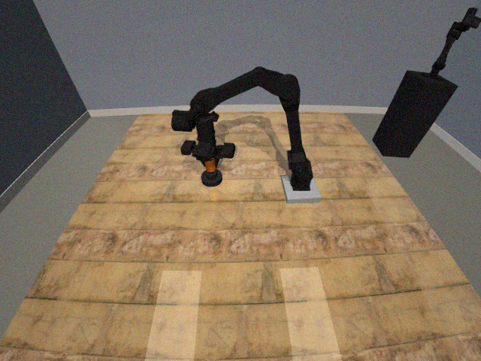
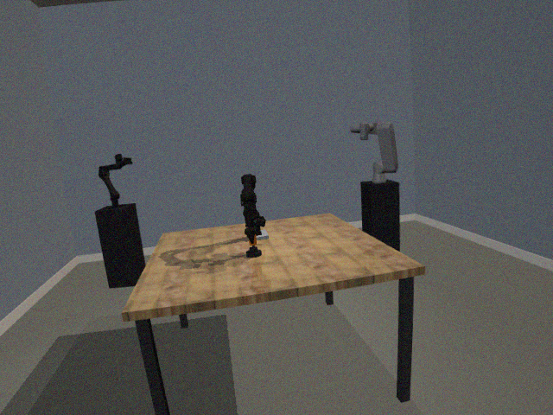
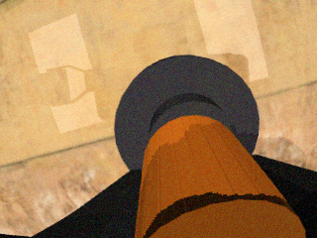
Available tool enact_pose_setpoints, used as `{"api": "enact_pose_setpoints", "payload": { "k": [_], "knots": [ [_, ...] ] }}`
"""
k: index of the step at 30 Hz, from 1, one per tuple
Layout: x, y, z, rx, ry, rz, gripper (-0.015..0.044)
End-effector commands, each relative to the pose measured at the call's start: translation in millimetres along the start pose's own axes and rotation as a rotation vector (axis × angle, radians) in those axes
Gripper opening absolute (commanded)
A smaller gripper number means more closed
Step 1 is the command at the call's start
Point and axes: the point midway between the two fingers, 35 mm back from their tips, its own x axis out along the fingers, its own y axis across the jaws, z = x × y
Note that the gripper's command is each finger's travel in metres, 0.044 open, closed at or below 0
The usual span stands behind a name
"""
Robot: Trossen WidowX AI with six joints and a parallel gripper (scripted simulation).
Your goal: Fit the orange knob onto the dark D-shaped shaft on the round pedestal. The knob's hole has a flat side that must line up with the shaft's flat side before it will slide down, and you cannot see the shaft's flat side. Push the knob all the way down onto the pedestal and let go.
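The orange knob (image 1: 210,165) (image 2: 253,241) (image 3: 205,166) is upright between the fingers of my gripper (image 1: 210,162) (image 3: 195,174), which is shut on it and points down. The dark round pedestal (image 1: 211,180) (image 2: 253,253) (image 3: 141,106) stands on the table directly under the knob. In the wrist view the knob's lower end overlaps the pedestal's middle, with a dark crescent of shadow beside it. The shaft is hidden, and so are the knob's hole and both flat sides. Whether the knob touches the pedestal's top face cannot be told.
My arm arches from its base on a light grey plate (image 1: 303,198) (image 2: 263,234), right of the pedestal in the top view. The wooden table (image 1: 240,287) (image 2: 312,268) carries these. Other arms stand on dark plinths (image 1: 415,112) (image 2: 119,245) beyond the table.
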Motion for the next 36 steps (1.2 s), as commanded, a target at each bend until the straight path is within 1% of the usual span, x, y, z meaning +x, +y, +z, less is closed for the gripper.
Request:
{"api": "enact_pose_setpoints", "payload": {
  "k": [1, 10, 13, 28, 36],
  "knots": [
    [-3.0, -3.2, 0.1, -0.006, -0.002, -0.009, 0.0000],
    [-5.6, -7.9, -0.7, -0.006, -0.002, -0.009, 0.0000],
    [-0.6, -7.6, -0.6, -0.006, -0.002, -0.009, 0.0000],
    [1.0, -7.7, -0.5, -0.006, -0.002, -0.009, 0.0000],
    [-4.2, -4.2, -0.3, -0.031, -0.002, -0.009, 0.0000]
  ]
}}
